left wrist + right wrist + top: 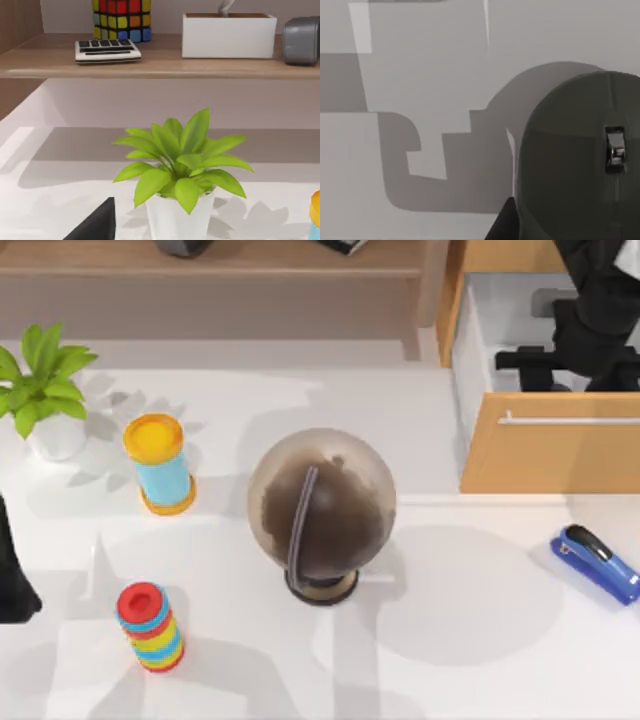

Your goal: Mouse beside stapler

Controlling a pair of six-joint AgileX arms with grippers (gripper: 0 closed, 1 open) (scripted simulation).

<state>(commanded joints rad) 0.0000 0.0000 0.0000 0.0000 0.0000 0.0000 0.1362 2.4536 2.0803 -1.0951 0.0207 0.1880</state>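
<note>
- Whether the right gripper's jaws are apart or together cannot be told; the right arm point(600, 310) is seen as a dark jointed mass reaching into the open drawer point(550, 455) at the top view's upper right.
- In the right wrist view the mouse point(575, 160), a smooth dark grey dome with a small metallic scroll wheel, lies close under that arm's camera on a pale flat surface; contact with the fingers cannot be judged.
- The left arm point(12, 575) is parked at the table's left edge, seen as a black shape; the state of its jaws cannot be told either.
- The stapler point(597, 562), an elongated glossy blue body with a black top arm, lies on the white table point(470, 660) in front of the drawer, well apart from the right arm.
- A large matte brown-grey globe point(322, 505) on a round dark base stands mid-table.
- A potted plant point(180, 165) with glossy green leaves in a white pot is seen ahead of the left wrist camera.
- A blue cylinder with yellow caps point(160, 462) and a ribbed multicoloured stack with a red top point(150, 625) stand near the left arm.
</note>
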